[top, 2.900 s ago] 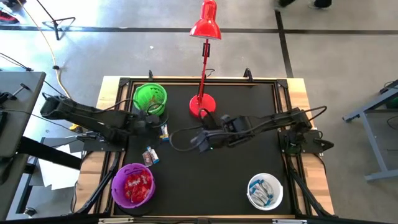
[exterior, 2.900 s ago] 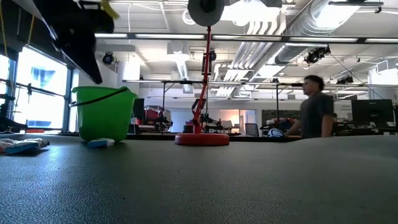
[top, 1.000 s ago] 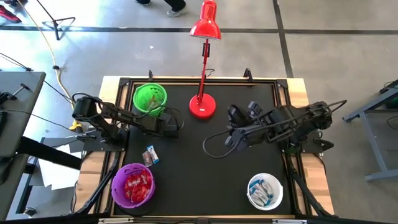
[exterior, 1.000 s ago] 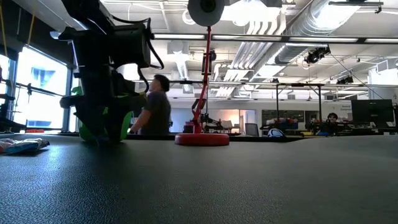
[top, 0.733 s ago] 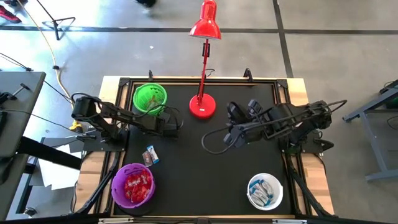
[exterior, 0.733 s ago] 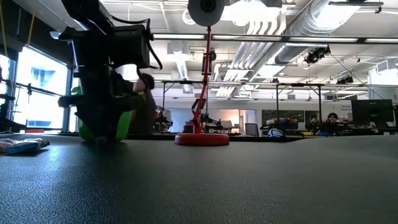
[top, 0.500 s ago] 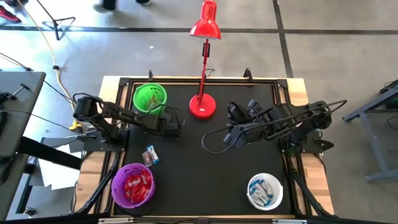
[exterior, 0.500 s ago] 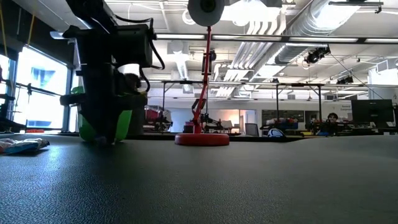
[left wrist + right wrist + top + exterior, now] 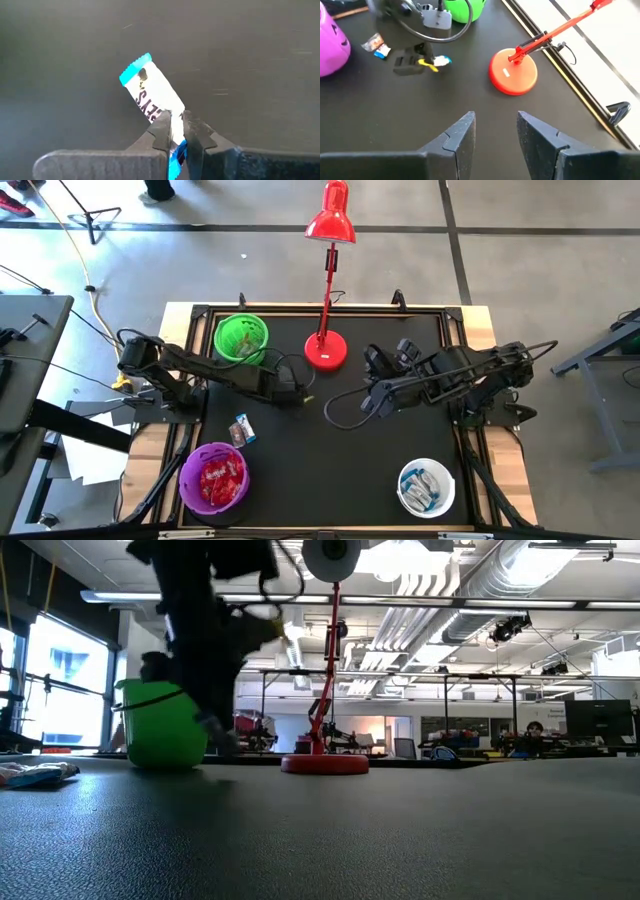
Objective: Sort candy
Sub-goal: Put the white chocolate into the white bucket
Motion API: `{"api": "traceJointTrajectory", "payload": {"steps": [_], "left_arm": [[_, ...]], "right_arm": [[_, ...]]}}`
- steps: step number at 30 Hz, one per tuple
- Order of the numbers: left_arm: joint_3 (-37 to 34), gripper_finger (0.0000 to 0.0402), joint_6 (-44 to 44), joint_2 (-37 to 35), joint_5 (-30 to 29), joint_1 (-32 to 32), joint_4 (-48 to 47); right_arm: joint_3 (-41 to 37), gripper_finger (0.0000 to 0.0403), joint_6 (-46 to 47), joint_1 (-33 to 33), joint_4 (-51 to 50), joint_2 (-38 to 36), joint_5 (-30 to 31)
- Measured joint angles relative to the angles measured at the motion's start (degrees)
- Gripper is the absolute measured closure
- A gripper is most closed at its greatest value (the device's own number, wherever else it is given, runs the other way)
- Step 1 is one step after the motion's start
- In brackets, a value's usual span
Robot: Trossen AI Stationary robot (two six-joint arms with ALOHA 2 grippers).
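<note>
one blue-and-white candy (image 9: 150, 95) | letters "eys" | left end effector (image 9: 174, 131) pinching it

We saw two dark, jointed arms trailing looped black cables, the right gripper (image 9: 495, 131) ending in blunt, angular black fingers (image 9: 461, 131).

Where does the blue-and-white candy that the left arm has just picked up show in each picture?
High view: hidden under the left gripper.
Low view: not discernible.
Left wrist view: blue-and-white candy, centre, pinched by the jaws.
Right wrist view, beside the shared landmark, the red lamp base.
</note>
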Motion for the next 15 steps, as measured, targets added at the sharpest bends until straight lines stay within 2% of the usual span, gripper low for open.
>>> {"api": "traceJointTrajectory", "payload": {"steps": [4,8,15], "left_arm": [[5.8,0.0389,3.1,-0.1,-2.2,-2.0,0.0],[10.9,0.0388,6.0,-1.5,-7.1,-3.3,-0.3],[15.3,0.0388,17.3,-10.5,-16.2,-5.4,-0.7]], "right_arm": [[0.0,0.0261,-1.3,0.0,0.1,0.0,1.6],[0.0,0.0261,0.7,0.0,1.0,0.0,5.2],[0.0,0.0261,12.1,0.0,5.5,0.1,15.8]]}}
